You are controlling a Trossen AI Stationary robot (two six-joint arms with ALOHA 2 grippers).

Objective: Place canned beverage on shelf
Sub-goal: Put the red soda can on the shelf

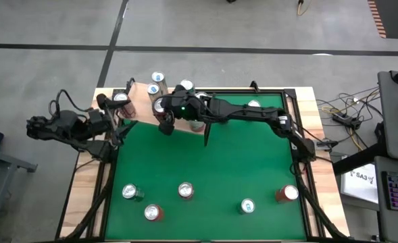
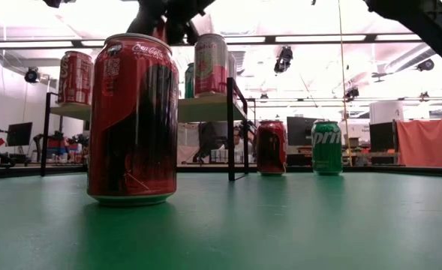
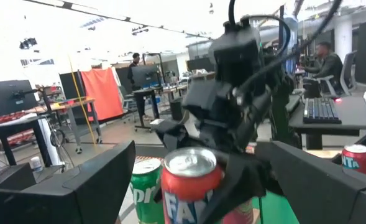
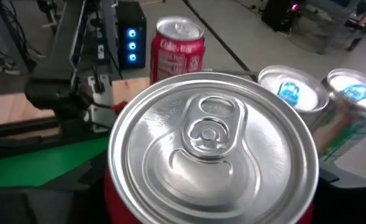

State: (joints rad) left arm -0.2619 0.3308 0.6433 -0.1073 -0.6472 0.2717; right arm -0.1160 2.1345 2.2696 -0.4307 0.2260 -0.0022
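Right gripper (image 1: 163, 120), seen from above, grasps a red can (image 1: 161, 106) at the shelf (image 1: 143, 101) on the far left; left gripper (image 1: 121, 121) waits released beside it. Wrist view: can top (image 4: 212, 147) fills the frame.

two black jointed robot arms, built of blocky matte housings: the right arm (image 1: 253, 113) carries a small green light near its wrist, while the left arm (image 1: 63, 127) trails loose black cables in loops off its elbow and wrist. seen close, the right arm's wrist block (image 3: 235, 74) is an angular black casing with cables arching over its top. the left gripper's fingers (image 3: 77, 186) are broad, flat, dark slabs with squared edges.
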